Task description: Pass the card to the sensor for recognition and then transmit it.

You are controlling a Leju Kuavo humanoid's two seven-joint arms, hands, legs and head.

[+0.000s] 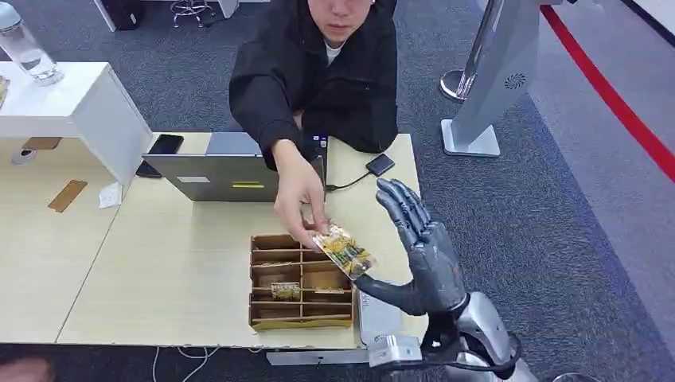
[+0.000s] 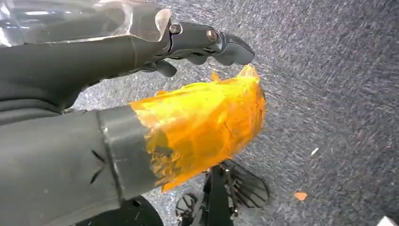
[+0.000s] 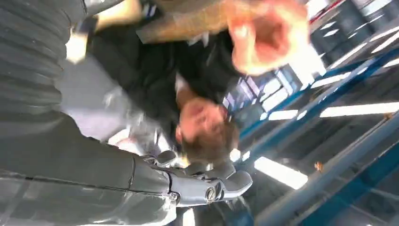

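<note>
The card [image 1: 344, 250], long axis slanting toward the spread, empty right hand [image 1: 422, 251], is held by a person's hand [image 1: 300, 195].

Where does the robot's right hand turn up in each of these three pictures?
Head view: the right hand is raised, its fingers spread, beside the card a person's hand holds over the table.
Left wrist view: not in it.
Right wrist view: the right hand's grey fingers run along the bottom.
Shared landmark: the person in black.

We see a person's hand [image 1: 296, 191] holding the card [image 1: 344, 250] beside our spread, empty right hand [image 1: 420, 251], above the wooden tray [image 1: 263, 274].
</note>
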